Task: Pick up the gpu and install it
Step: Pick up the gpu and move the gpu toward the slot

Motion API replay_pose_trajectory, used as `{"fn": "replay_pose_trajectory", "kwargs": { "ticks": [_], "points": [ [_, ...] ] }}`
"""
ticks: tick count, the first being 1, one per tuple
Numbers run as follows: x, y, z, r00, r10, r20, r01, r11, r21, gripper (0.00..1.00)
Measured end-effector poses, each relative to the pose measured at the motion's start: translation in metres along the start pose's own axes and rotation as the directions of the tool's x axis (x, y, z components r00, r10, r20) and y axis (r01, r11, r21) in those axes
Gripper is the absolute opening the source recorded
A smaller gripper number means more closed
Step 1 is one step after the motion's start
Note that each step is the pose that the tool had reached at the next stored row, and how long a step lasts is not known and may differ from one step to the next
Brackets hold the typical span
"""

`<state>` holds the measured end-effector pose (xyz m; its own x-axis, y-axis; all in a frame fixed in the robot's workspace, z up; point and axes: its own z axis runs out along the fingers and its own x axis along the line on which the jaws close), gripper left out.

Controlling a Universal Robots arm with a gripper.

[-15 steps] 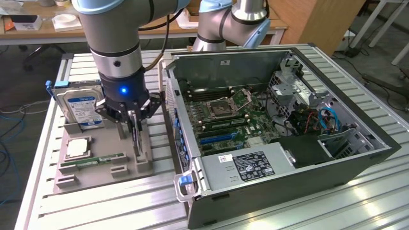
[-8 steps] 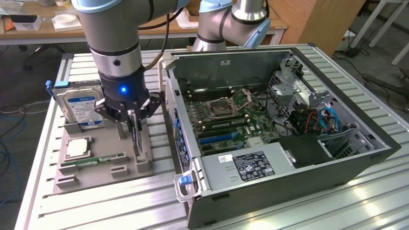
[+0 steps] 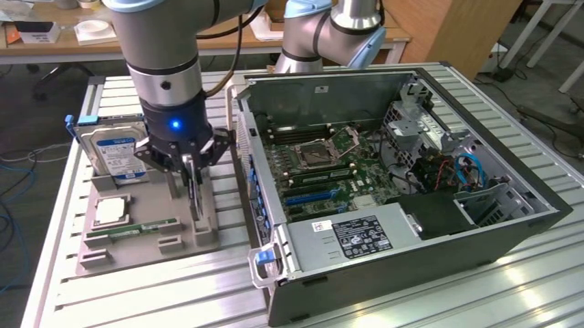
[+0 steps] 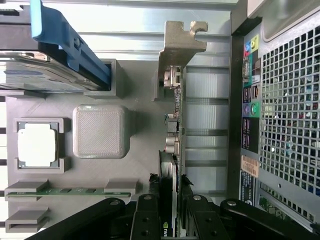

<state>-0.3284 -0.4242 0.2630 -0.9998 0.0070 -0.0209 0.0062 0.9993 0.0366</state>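
Note:
The gpu [image 3: 195,199] stands on edge in a slot of the grey holder tray [image 3: 137,254], at the side nearest the computer case. In the wrist view the gpu [image 4: 173,145] shows edge-on as a thin dark board, and its silvery end bracket [image 4: 181,42] points away from the fingers. My gripper [image 3: 191,179] comes straight down over the card. Its black fingers [image 4: 146,215] sit against both faces of the board, so the gripper [image 4: 170,202] is shut on it.
The tray also holds a blue-labelled hard drive [image 3: 119,154], a square processor chip [image 3: 109,212] and a green memory stick [image 3: 137,229]. The open computer case [image 3: 456,225] with its motherboard [image 3: 319,164] lies close on the exterior view's right. Its perforated rear panel [image 4: 290,100] runs beside the card.

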Motion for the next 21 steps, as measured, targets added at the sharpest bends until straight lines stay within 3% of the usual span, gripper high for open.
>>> {"fn": "replay_pose_trajectory", "kwargs": {
  "ticks": [21],
  "points": [
    [-0.0001, 0.0002, -0.0069, 1.0, 0.0, -0.0001, 0.0, 1.0, 0.0001, 0.26]
  ]
}}
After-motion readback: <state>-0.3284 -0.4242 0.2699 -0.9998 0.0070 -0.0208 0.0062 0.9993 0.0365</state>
